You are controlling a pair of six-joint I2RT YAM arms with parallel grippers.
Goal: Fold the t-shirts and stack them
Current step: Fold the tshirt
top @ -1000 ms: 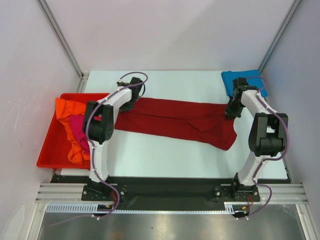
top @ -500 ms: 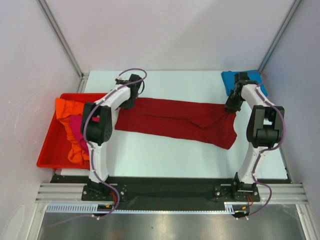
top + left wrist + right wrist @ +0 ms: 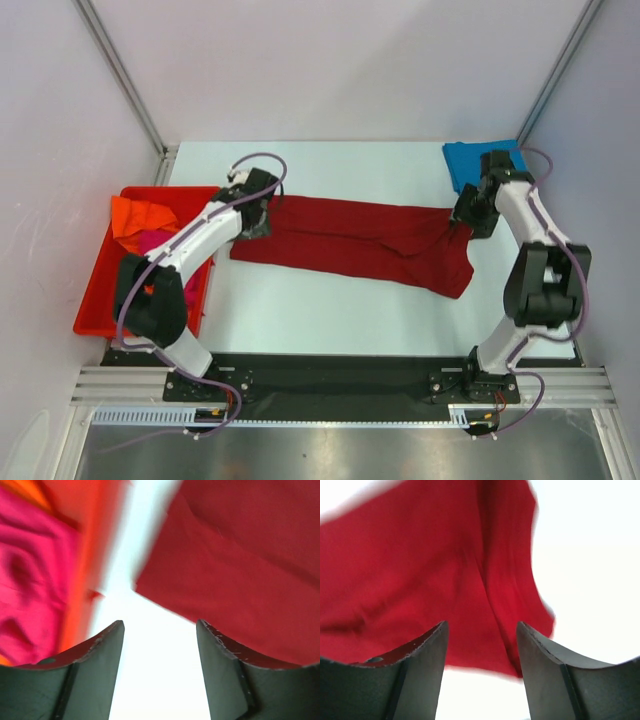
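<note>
So the dark red tee [image 3: 350,240] was lying stretched out in a long band across the middle of the table [image 3: 330,320], a bit rumpled and flared at its right end. The left claw [image 3: 160,627] sat over the shirt's left edge with its fingers spread and nothing between them, just bare tabletop. The right claw [image 3: 482,627] was at the other end, also spread wide, with red cloth under it but not pinched as far as I could see.

The blue tee [image 3: 470,160] was in the far right corner. The orange tee [image 3: 135,213] and pink tee [image 3: 150,243] were heaped in the red bin [image 3: 100,300] off to the left.

My guess is the next bit was folding that band end over end. If I were doing it, I'd flatten the creased right end first. Then pinch both layers right at a corner, lift just enough to clear, and lay it over square so the edges line up.
</note>
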